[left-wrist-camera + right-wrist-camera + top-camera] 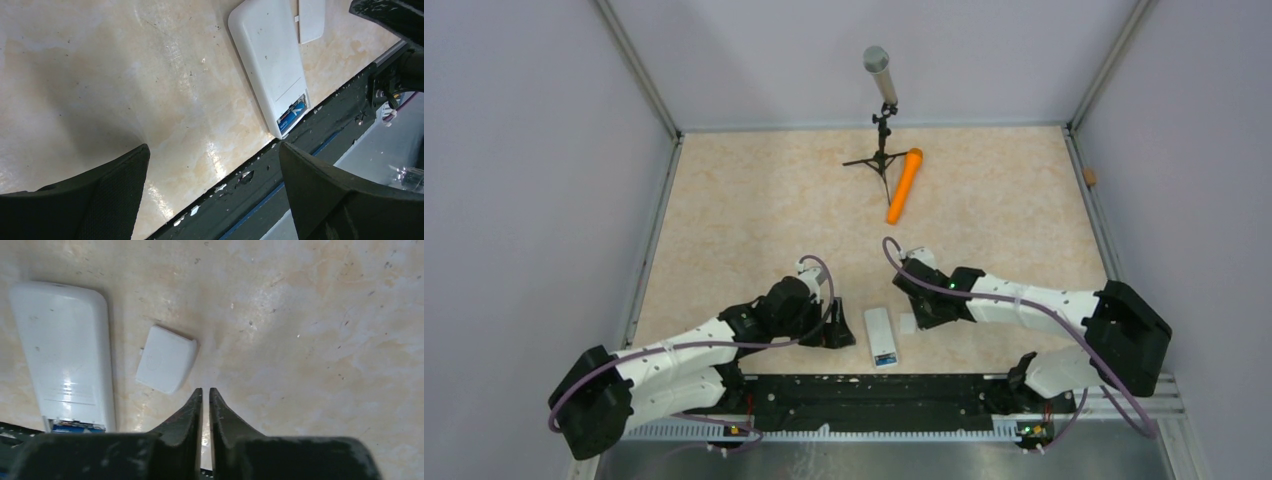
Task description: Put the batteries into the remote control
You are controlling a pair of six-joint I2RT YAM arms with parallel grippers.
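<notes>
Top view: remote control (881,333) lies back-up on the tabletop (754,200) near the front edge, between the two arms. A small white battery cover (908,323) lies detached just right of it. Left tool (836,335) sits low just left of the remote, right tool (921,312) just right of the cover. Grey microphone (878,72) on a black tripod and orange cylinder (904,186) are close together at the far side. Left wrist view: left tool's fingers are spread wide with nothing between them, only bare tabletop. Remote is ahead to the right, compartment at its near end open, batteries (292,112) with blue bands seated inside, by the black rail (300,165). Right wrist view: right tool is closed, fingers nearly touching, gripping nothing, tips just beside the cover. Remote lies left of the cover, blue showing in its open end.
</notes>
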